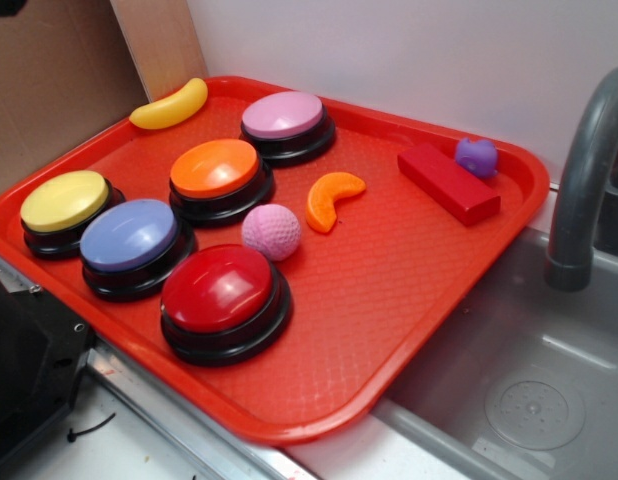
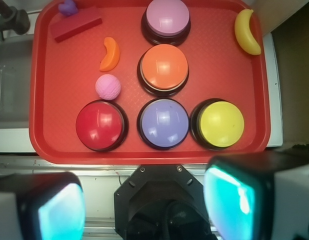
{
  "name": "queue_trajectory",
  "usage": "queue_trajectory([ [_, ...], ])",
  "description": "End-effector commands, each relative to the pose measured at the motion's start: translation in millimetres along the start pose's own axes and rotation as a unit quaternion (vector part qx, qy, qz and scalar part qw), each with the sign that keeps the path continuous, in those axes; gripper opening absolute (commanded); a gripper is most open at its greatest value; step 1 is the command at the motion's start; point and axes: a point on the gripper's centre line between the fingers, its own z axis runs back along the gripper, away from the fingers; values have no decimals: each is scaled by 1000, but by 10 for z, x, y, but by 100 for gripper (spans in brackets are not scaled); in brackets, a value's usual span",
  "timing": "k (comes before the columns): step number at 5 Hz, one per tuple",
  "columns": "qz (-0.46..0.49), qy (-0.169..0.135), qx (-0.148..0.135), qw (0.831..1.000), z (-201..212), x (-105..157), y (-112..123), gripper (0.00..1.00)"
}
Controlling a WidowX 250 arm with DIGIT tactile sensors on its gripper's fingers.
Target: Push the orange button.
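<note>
Two finger pads (image 2: 229,207) of the gripper (image 2: 144,207) fill the bottom of the wrist view, set wide apart with nothing between them, glowing teal on their inner faces. Gripper hangs well above and short of the red tray (image 2: 47,135), over the black mount and the metal strip at the tray's near edge; it does not appear in the exterior view.

Nearest to it on the tray is a row of three buttons on black bases: red button (image 2: 100,125), blue-purple button (image 2: 163,122), yellow button (image 2: 220,123), sitting just beside one another. Orange button (image 2: 164,67) sits behind the blue-purple one, around the middle of the tray, untouched, upright on its black base; in the exterior view the orange button (image 1: 216,170) lies between the pink-topped button (image 1: 284,118) and the blue-purple button (image 1: 129,238). Pink-topped button is farthest back in that same column.

Pink textured ball (image 2: 108,86) sits just behind the red button, beside the orange button. Orange crescent slice (image 2: 110,54) lies beyond the ball. Red block (image 2: 74,26) and small purple toy (image 2: 68,7) sit at the far corner, close together; contact unclear. Yellow banana (image 2: 247,31) lies at the other far corner by the rim. Grey sink (image 1: 529,390) with faucet (image 1: 589,170) is next to the tray.
</note>
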Motion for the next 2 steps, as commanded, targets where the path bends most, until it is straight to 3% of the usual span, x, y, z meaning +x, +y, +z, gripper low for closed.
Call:
queue_trajectory([
  [1, 0, 0, 0, 1000, 0, 0, 0, 100],
  [2, -49, -12, 1, 999, -402, 471, 61, 100],
])
